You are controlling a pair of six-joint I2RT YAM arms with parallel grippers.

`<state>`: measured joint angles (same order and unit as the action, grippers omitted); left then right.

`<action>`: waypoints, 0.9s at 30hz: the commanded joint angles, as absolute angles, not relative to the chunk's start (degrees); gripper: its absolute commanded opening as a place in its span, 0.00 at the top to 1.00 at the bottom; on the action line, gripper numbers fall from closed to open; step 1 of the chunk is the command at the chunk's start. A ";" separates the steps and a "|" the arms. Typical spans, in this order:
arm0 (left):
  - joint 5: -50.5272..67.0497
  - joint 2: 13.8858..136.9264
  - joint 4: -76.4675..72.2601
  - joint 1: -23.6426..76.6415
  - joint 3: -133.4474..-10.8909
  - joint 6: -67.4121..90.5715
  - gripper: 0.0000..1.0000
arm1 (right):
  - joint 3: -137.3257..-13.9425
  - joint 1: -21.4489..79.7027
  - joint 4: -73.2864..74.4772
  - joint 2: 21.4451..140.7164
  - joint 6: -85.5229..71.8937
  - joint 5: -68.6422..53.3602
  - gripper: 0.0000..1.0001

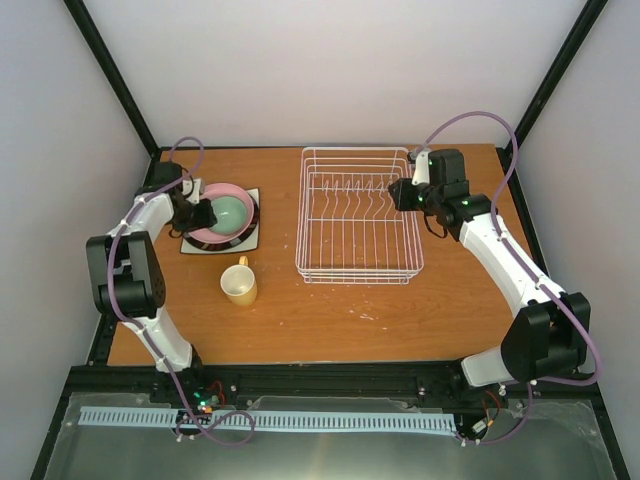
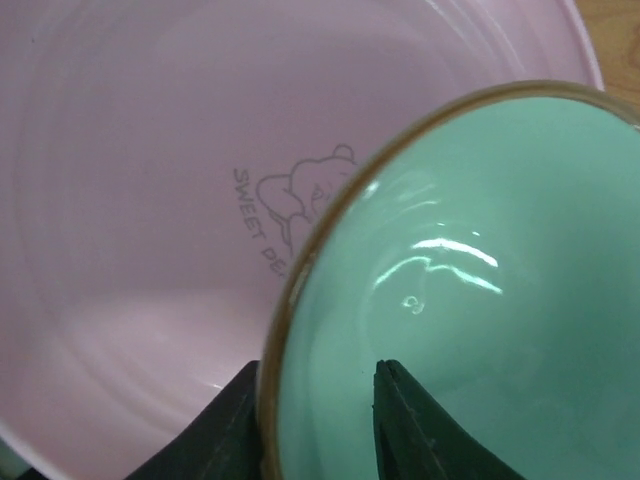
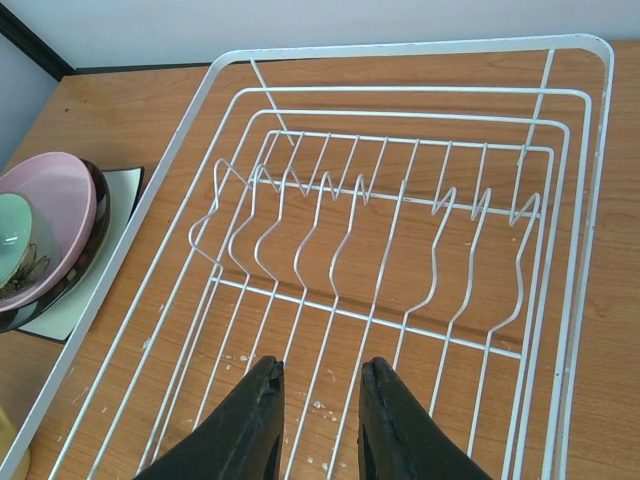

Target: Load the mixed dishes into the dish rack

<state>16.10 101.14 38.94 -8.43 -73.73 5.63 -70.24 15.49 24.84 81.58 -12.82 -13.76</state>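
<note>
Jaws, overhead view: left gripper (image 1: 200,213) is at the left rim of the pale green bowl (image 1: 232,212). Right gripper (image 1: 398,195) hangs at the right side of the dish rack (image 1: 355,281). Neither opening is readable from here.
Stack, overhead view: the bowl sits on the pink round plate (image 1: 205,237), which is on the dark brown round plate (image 1: 252,220), which is on the cream square plate (image 1: 250,243). The stack is at the left rear of the table (image 1: 330,320).
Mug, overhead view: yellow handled mug (image 1: 239,282), upright, in front of the stack and left of the rack, touching neither.
Jaws, left wrist view: the two dark fingers (image 2: 215,440) straddle the bowl (image 2: 480,300) rim, one outside and one inside. They stand partly apart. They do not yet pinch the wall.
Plate, left wrist view: the pink plate (image 2: 130,200) lies under the bowl, with grey lettering and a bear drawing beside the rim.
Jaws, right wrist view: the right gripper (image 3: 322,365) shows a narrow gap with nothing in it, above the rack's wire floor.
Rack, right wrist view: white rim (image 3: 400,50), with a row of upright tines (image 3: 350,215) across the middle.
Stack, right wrist view: the bowl (image 3: 15,240) and the plates sit just outside the rack's left rim.
</note>
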 commanded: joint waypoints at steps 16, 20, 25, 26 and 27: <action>18.94 96.38 37.55 -8.21 -76.29 5.30 0.99 | -69.84 16.13 24.79 79.78 -13.16 -14.42 0.78; 23.31 93.55 36.62 -8.26 -77.49 5.94 0.99 | -68.81 16.12 23.72 78.94 -13.18 -14.64 0.78; 43.04 84.55 29.50 -8.26 -77.52 7.42 0.99 | -64.72 16.01 16.29 76.23 -13.21 -25.12 0.73; 49.62 83.10 26.80 -8.26 -76.84 8.95 0.99 | -63.82 15.94 14.08 75.80 -13.70 -29.92 0.71; 56.72 81.91 23.26 -8.25 -75.97 10.80 0.99 | -63.03 15.80 11.68 75.55 -14.68 -34.84 0.68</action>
